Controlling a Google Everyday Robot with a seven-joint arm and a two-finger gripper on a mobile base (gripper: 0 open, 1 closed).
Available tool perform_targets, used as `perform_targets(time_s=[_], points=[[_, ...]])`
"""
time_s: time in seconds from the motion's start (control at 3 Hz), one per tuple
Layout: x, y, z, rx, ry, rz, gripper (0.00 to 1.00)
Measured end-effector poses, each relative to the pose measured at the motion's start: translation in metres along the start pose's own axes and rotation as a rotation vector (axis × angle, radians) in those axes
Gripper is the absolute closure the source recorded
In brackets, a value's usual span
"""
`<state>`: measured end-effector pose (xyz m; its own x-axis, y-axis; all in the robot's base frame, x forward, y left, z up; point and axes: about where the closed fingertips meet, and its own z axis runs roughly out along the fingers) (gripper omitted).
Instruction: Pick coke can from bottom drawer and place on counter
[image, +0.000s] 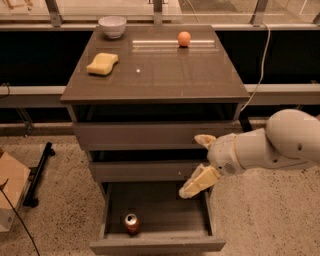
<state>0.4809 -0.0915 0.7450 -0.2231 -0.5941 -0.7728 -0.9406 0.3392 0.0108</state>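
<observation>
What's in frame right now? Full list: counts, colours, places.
counter: 1, glossy brown-grey, top of the cabinet
bowl: 1, white, back left of the counter
orange ball: 1, orange, back of the counter, right of centre
sponge: 1, yellow, left side of the counter
upper drawers: 2, grey-brown, below the counter
bottom drawer: 1, grey-brown, pulled open
coke can: 1, red with silver top, upright in the bottom drawer, front left
cardboard box: 1, tan, on the floor at far left
cable: 1, white, hanging right of the cabinet
arm: 1, white, reaching in from the right
pincer: 1, cream, open, by the middle drawer's right end, apart from the coke can
</observation>
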Motion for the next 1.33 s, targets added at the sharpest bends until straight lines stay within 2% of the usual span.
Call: perform_targets(time_s=[0.33,1.0,1.33], points=[[0.023,-0.002,0.041,-0.033,-0.056,0.057,0.00],[0.031,0.001,0.063,-0.058,-0.063,0.079,0.00],[0.042,0.006,0.088,-0.059,-0.064,0.082,0.00]])
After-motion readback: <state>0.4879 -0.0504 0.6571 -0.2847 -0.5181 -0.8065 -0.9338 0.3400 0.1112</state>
